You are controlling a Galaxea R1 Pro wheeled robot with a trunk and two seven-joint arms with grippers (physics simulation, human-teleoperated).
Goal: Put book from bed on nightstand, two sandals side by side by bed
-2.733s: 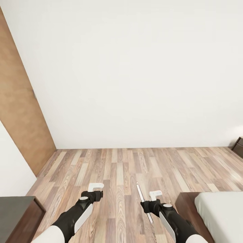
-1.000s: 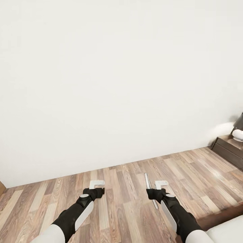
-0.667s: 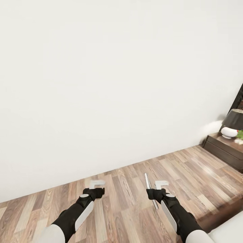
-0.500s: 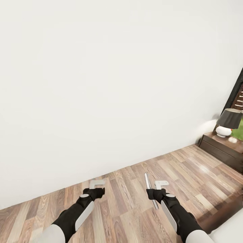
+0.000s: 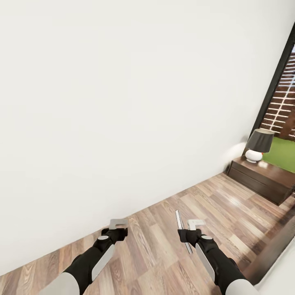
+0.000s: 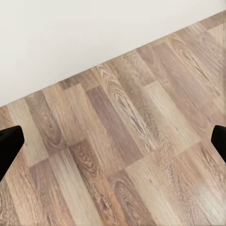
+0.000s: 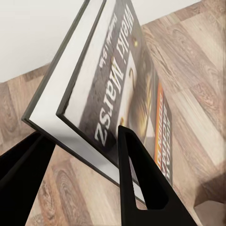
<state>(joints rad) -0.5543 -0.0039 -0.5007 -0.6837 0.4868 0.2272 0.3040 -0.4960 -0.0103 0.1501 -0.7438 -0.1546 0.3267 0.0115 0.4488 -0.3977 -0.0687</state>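
Observation:
My right gripper [image 5: 189, 232] is shut on the book [image 5: 180, 230], which stands edge-on above the wood floor. In the right wrist view the book [image 7: 117, 89] shows its dark cover with white lettering and an orange band, pinched between the black fingers [image 7: 141, 188]. My left gripper [image 5: 118, 226] hangs open over bare floor, and the left wrist view shows its fingertips [image 6: 9, 147] wide apart with nothing between them. A nightstand [image 5: 259, 180] stands at the far right against the wall. A corner of the bed [image 5: 271, 250] shows at the lower right. The sandals are out of view.
A white-based lamp with a dark shade [image 5: 259, 145] sits on the nightstand. A black-framed window [image 5: 275, 78] rises behind it. A plain white wall [image 5: 123, 102] runs close ahead, with a strip of plank floor [image 5: 213, 205] leading to the nightstand.
The whole view has swung to the right, bringing the nightstand, lamp and window further into the picture. Both arms keep their pose, and the book stays in the right gripper.

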